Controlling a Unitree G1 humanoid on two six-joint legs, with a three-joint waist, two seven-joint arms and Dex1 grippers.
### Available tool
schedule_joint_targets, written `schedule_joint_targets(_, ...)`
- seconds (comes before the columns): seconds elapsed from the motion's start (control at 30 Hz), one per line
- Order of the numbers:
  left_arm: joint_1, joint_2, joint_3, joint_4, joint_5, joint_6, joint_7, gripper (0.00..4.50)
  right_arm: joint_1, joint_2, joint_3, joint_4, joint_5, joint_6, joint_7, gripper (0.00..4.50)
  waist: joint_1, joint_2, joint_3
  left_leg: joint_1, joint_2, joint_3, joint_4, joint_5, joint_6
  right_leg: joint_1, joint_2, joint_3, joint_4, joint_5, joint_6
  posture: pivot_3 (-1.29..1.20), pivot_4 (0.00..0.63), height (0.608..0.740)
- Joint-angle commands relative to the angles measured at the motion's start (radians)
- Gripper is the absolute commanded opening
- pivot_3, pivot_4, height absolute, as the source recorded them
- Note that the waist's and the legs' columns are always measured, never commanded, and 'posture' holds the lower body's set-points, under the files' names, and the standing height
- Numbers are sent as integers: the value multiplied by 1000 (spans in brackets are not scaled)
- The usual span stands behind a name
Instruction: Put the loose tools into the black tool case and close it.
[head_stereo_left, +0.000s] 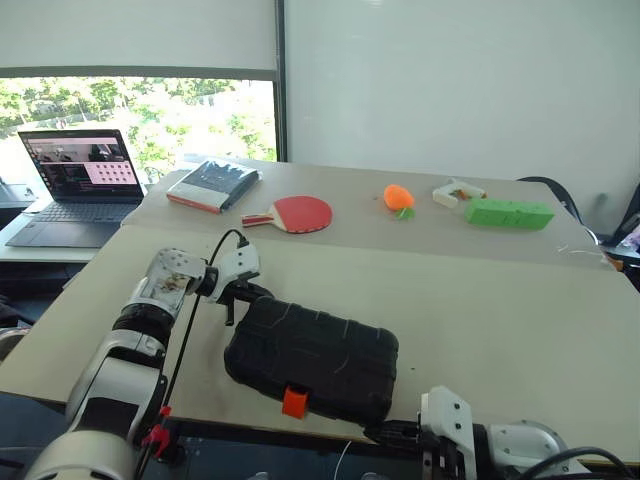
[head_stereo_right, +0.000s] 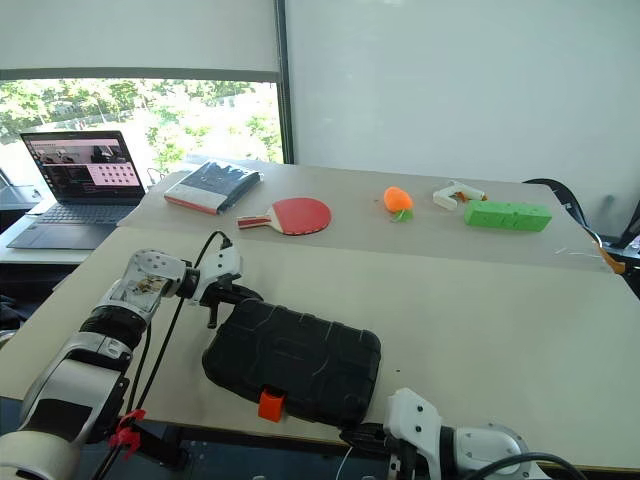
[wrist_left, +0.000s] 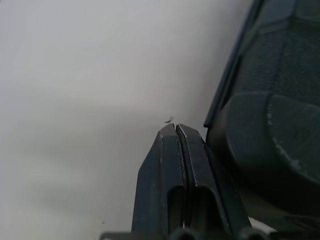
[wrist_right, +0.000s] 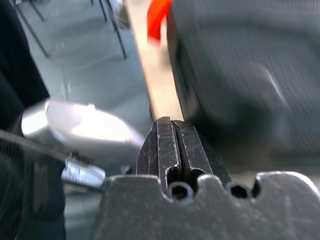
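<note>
Now the black tool case (head_stereo_left: 312, 358) lies shut at the table's (head_stereo_left: 500, 300) near edge; both grippers, left (wrist_left: 174, 131) and right (wrist_right: 170, 125), fingers together, should press evenly beside its corners

Black tool case (head_stereo_left: 312, 358): a rectangular plastic clamshell with rounded corners and a ribbed, textured outer shell, shown closed and lying flat on the pale table near its front edge, set at a slight angle. A small orange latch (head_stereo_left: 294, 401) is seen on the long side facing the front edge.
</note>
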Motion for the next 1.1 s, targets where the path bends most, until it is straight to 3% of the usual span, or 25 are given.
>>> schedule_joint_targets(0.03,77,-16,-33,-185,-54,125,-127,56,-79,24,-112,44,-21,14,-97,0,2,0,0,0,0,0,1,0,0,0,0,0,0,0,0,0,150,736)
schedule_joint_targets(0.23,170,26,-28,-384,-74,235,-148,56,-113,-1,-194,94,-11,35,-91,0,6,1,0,1,0,-1,2,0,0,1,-1,1,2,1,1,0,150,736)
schedule_joint_targets(0.37,92,30,13,-319,-69,254,-105,56,-79,-50,-225,55,29,50,-27,0,11,1,0,-2,0,-1,2,0,0,-2,1,-1,2,0,0,0,150,736)
schedule_joint_targets(0.47,-29,-2,49,-290,-126,376,-116,56,-29,-116,-244,42,43,39,53,0,12,1,0,-8,0,-1,5,0,0,-7,1,-1,4,1,0,0,150,736)
schedule_joint_targets(0.6,-112,-57,7,-353,-169,456,-187,56,-10,-174,-253,48,71,26,139,0,12,1,0,-16,-1,-3,11,-1,2,-10,0,-2,3,2,3,0,150,736)
schedule_joint_targets(0.8,-78,-95,-178,-432,-141,339,-216,56,-95,-182,-200,80,72,37,190,0,-5,3,0,-14,-1,-4,12,-1,2,-11,1,1,4,3,4,0,150,736)
schedule_joint_targets(0.93,-52,-105,-305,-380,-11,144,-200,56,-175,-174,-148,110,66,46,218,0,-9,3,0,-14,-1,-5,11,-1,2,-11,2,1,4,4,3,0,150,736)
schedule_joint_targets(1.0,-43,-110,-343,-332,55,27,-162,56,-214,-162,-121,132,59,52,217,0,-7,4,-1,-13,-1,-5,12,-1,2,-9,1,1,3,4,3,0,150,736)
schedule_joint_targets(1.1,-41,-138,-344,-284,71,-14,-144,56,-260,-145,-79,176,31,40,215,0,-5,5,-2,-6,-1,-4,11,-1,2,-1,1,2,2,3,3,0,150,736)
